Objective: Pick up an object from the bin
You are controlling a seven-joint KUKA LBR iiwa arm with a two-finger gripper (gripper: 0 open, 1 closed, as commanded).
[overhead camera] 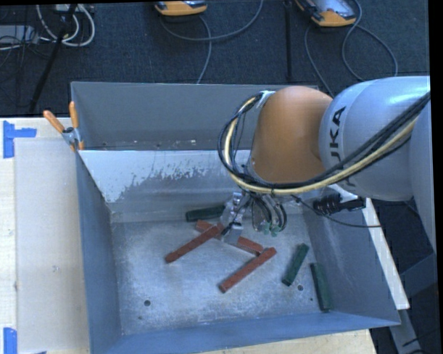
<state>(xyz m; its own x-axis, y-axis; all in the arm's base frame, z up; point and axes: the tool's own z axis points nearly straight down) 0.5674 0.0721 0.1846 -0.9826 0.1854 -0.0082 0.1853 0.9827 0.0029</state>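
**In the middle of the bin, over crossed brown sticks**

Toward the far middle of the grey bin (132,306), my gripper (232,223) hangs low over the floor, just where two sticks meet. I come in from the right, with my orange wrist cover (289,134) and its looped cables (231,139) above the far right part of the bin.

Directly under me, a long reddish-brown stick (189,247) runs from my tip toward the near left and lies flat on the floor. A second reddish-brown stick (248,244) crosses it there and runs toward the near right. From this angle my tip seems to touch the crossing, or to sit just above it; I cannot tell which. Nor can I tell whether I am spread, pressed together or pinching either stick, because my own wrist hardware blocks the view.

A third reddish-brown stick (246,270) lies nearer, slanting from near left to far right, and its far end is just beside the right end of the second one. Just to my left, on the far side, a short dark green stick (204,213) lies flat, close to the far wall's foot. Two more dark green sticks lie well to my right: a slanted green stick (296,264), and a green stick by the right wall (319,286)
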